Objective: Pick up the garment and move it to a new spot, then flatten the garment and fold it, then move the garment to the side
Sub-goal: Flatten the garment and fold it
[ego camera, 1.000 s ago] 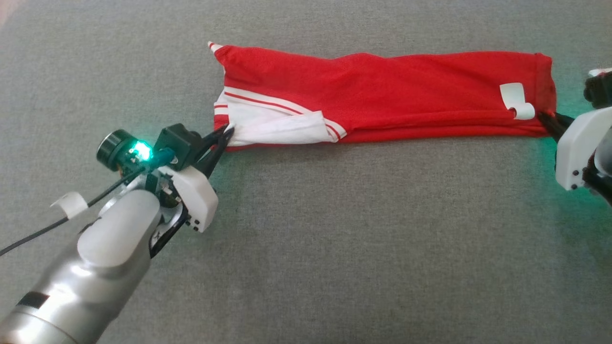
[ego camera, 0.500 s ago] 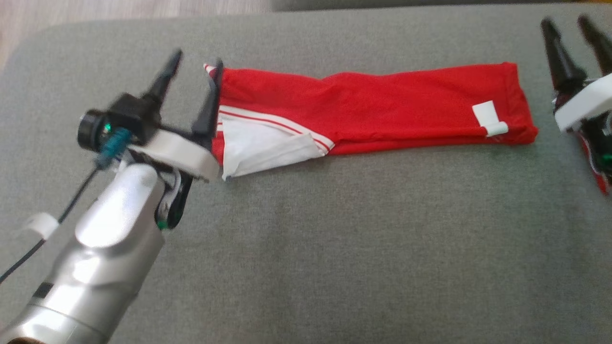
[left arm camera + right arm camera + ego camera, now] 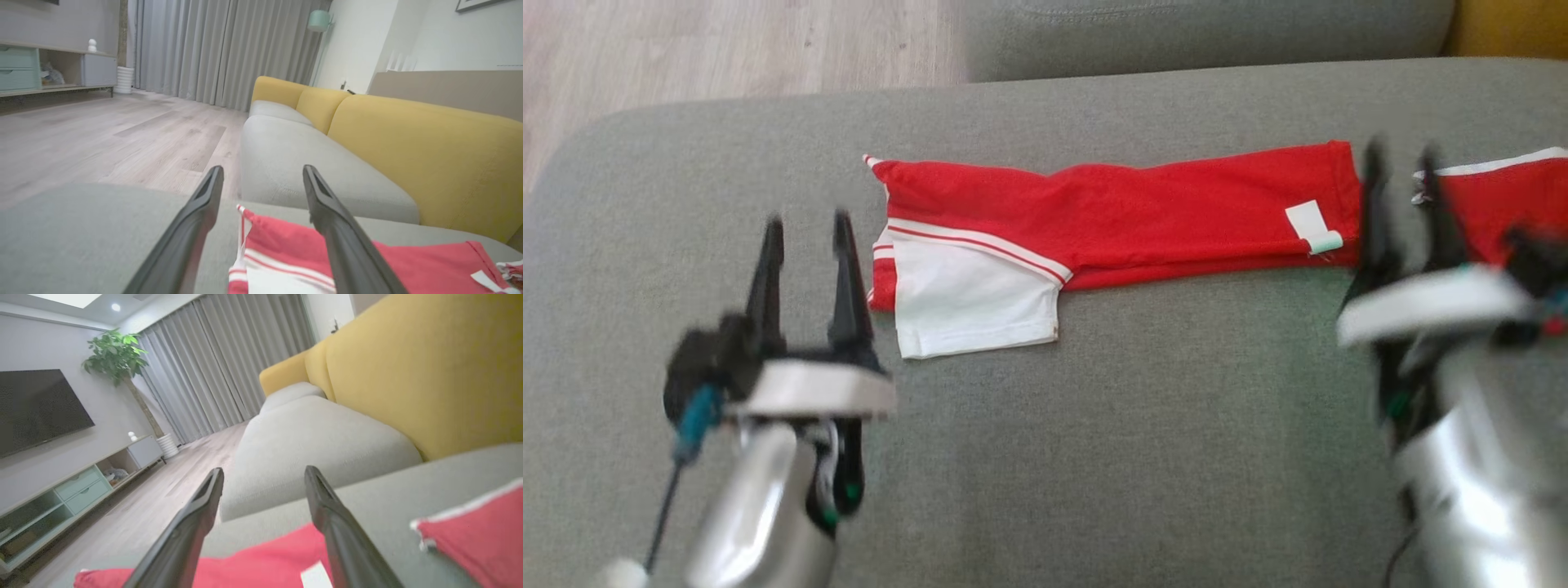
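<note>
Nearest us, our left gripper (image 3: 807, 222) stands with its two dark fingers spread wide and nothing between them. Our right gripper (image 3: 1401, 155), blurred, is likewise spread wide and empty. The long red folded garment with a white sleeve and white stripes (image 3: 1135, 212) lies flat across the grey fabric sofa seat (image 3: 1094, 457), running from 9 to 3 o'clock. Its white-sleeved end sits just beside the left gripper, at 3 o'clock of the fingertips. Its hem end, bearing a small white tag (image 3: 1308, 222), lies at 8 o'clock of the right fingertips; we cannot tell whether they touch. A second red cloth with a white edge (image 3: 1503, 196) lies at 3 o'clock of the right gripper. Farther off rise mustard-yellow back cushions (image 3: 429, 163). Farthest, across the pale wooden floor (image 3: 102, 130), a low cabinet with teal drawers (image 3: 20, 69) has an open compartment holding a small heap too blurred to name.
</note>
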